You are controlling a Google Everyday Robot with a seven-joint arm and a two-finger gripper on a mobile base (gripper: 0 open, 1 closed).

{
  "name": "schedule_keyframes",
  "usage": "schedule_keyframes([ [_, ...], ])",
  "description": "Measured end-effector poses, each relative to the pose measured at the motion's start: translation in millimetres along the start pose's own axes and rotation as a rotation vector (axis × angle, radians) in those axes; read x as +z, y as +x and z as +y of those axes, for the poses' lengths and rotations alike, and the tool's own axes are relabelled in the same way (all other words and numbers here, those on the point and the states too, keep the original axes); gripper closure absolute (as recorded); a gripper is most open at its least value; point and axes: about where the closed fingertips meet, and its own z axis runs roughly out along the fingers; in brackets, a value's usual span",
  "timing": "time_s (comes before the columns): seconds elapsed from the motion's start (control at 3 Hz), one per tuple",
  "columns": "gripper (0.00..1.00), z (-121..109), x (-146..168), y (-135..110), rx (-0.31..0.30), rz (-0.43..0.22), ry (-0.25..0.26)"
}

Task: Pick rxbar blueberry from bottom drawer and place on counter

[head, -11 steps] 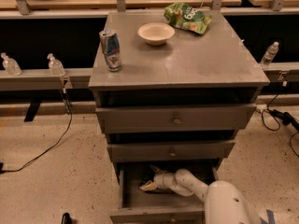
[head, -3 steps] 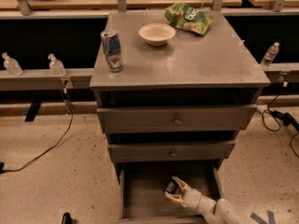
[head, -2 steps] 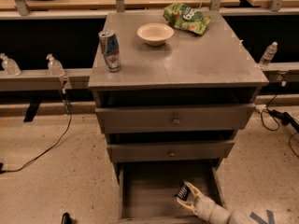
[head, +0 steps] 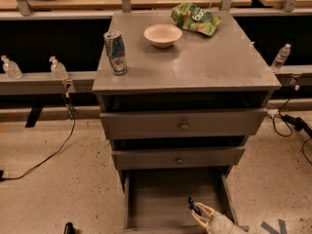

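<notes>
The bottom drawer [head: 161,199] of the grey cabinet is pulled open, and the part of its floor that shows is bare. My gripper [head: 201,214] is at the drawer's front right, near the bottom edge of the camera view. Its pale fingers [head: 207,212] are shut on the rxbar blueberry [head: 194,206], a small dark bar that sticks up from them, tilted and held above the drawer floor. The counter [head: 195,67] is the grey cabinet top above the three drawers.
On the counter stand a drink can [head: 116,51] at the left, a white bowl [head: 163,34] at the back middle and a green chip bag [head: 195,17] at the back right. The two upper drawers [head: 183,126] are closed. Bottles [head: 58,68] sit on side rails; cables [head: 287,121] lie on the floor.
My gripper has moved from the left inside the drawer to its front right corner, taking the dark bar along and raising it off the drawer floor.
</notes>
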Motion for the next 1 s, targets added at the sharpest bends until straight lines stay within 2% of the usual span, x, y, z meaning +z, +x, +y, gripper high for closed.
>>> schedule_keyframes([
  [0.33,1.0,0.0,-0.1,0.0,0.0,0.0,0.0],
  [0.67,1.0,-17.0,3.4,-6.6,0.035,-0.03,-0.049],
  [1.0,1.0,-35.9,2.8,-19.3,0.054,-0.058,-0.063],
])
